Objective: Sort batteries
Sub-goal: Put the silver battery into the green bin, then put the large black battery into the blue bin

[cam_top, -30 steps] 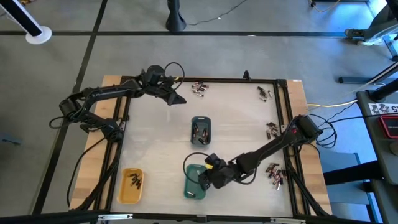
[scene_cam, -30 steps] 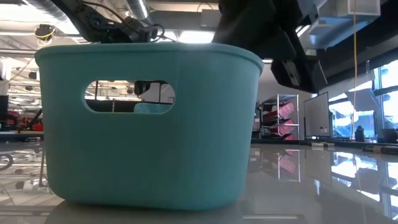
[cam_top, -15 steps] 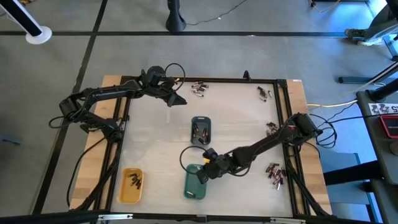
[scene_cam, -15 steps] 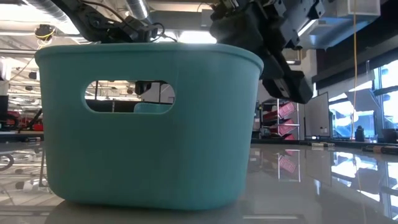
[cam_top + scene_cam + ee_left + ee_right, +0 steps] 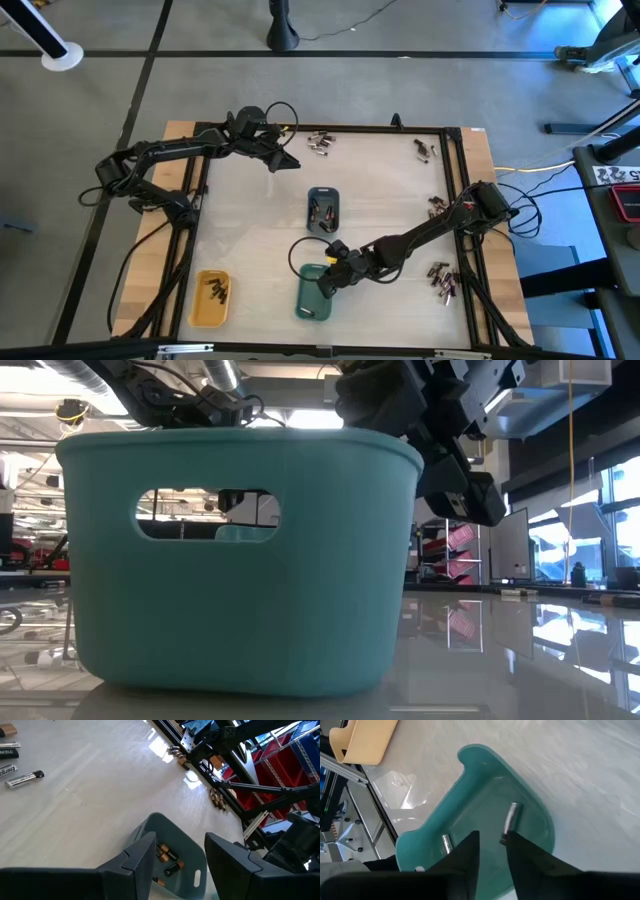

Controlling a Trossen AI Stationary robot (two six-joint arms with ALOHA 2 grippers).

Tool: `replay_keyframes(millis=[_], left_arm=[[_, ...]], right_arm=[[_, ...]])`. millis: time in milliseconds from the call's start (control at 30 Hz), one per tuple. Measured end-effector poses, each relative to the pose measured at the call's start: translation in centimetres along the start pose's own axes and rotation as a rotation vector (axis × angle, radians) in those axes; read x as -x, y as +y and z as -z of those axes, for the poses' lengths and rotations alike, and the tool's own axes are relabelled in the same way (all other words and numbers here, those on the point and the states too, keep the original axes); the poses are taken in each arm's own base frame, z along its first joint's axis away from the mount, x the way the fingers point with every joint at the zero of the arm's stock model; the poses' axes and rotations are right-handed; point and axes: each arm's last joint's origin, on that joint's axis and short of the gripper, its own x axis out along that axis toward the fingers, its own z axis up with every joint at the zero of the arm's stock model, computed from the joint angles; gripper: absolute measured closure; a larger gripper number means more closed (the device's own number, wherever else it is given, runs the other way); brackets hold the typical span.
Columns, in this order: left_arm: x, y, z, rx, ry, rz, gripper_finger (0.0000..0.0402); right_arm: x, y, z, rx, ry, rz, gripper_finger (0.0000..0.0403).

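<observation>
My right gripper (image 5: 322, 285) hovers over the green tray (image 5: 313, 292) at lower centre of the high view, its jaws newly eased to a narrow gap where a moment ago they were clamped. A silvery battery (image 5: 509, 823) sits just beyond the tips, over the tray floor, apparently released, beside another (image 5: 445, 843) lying inside. I judge this drop done. My left gripper (image 5: 283, 160) waits at upper left, jaws partly apart and empty. Loose batteries (image 5: 319, 143) remain at the surface's top edge and right side (image 5: 440, 278); the grey-blue tray (image 5: 322, 210) and yellow tray (image 5: 211, 297) hold some.
</observation>
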Motion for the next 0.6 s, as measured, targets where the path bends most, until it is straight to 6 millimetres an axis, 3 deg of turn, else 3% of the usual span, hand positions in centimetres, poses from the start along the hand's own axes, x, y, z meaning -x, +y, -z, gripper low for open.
replay_keyframes(millis=[300, 600], left_arm=[[0.0, 0.0, 0.0, -0.013, 0.001, 0.000, 0.0243], [0.1, 0.1, 0.0, -0.040, 0.003, -0.005, 0.0243]], right_arm=[[0.4, 0.2, -0.2, 0.009, -0.027, -0.009, 0.0291], [5.7, 1.3, -2.7, 0.088, -0.153, -0.025, 0.0290]])
